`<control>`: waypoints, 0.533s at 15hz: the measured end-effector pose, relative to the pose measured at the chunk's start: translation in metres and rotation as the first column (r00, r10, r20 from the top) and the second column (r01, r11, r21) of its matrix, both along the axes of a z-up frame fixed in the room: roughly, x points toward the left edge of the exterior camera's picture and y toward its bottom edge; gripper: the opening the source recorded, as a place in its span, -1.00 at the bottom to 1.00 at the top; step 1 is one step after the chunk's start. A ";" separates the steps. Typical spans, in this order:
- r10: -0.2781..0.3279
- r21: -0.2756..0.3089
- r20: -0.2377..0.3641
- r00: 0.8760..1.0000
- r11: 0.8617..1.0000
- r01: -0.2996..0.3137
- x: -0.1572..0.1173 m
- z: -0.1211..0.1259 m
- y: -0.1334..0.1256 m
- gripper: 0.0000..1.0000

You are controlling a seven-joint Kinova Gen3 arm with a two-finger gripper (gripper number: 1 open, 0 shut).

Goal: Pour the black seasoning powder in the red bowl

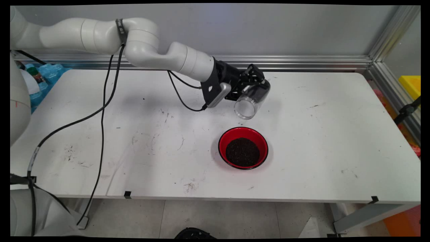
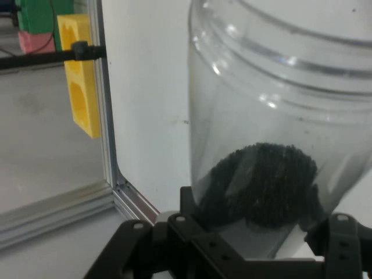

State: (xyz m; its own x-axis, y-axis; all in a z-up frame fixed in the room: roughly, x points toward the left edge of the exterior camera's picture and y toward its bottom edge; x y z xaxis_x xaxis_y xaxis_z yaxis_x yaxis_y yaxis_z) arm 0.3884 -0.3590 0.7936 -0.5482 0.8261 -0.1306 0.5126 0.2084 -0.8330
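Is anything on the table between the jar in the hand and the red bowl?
Nothing visible. The hand holds the clear jar tilted above the table, mouth toward the red bowl; only bare tabletop lies between them. Some dark granules remain in the jar.

A scuffed white table (image 1: 319, 151) spreads beneath the gripper (image 1: 258, 82). A yellow block (image 1: 410, 85) sits well off to its right, past the table's edge. Blue-wrapped bottles (image 1: 50, 74) lie far to its left.

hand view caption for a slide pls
Tool holds a tilted clear jar with dark grains left inside.
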 end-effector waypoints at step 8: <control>-0.066 -0.087 0.029 0.997 0.994 0.069 -0.006 -0.010 0.006 -1.00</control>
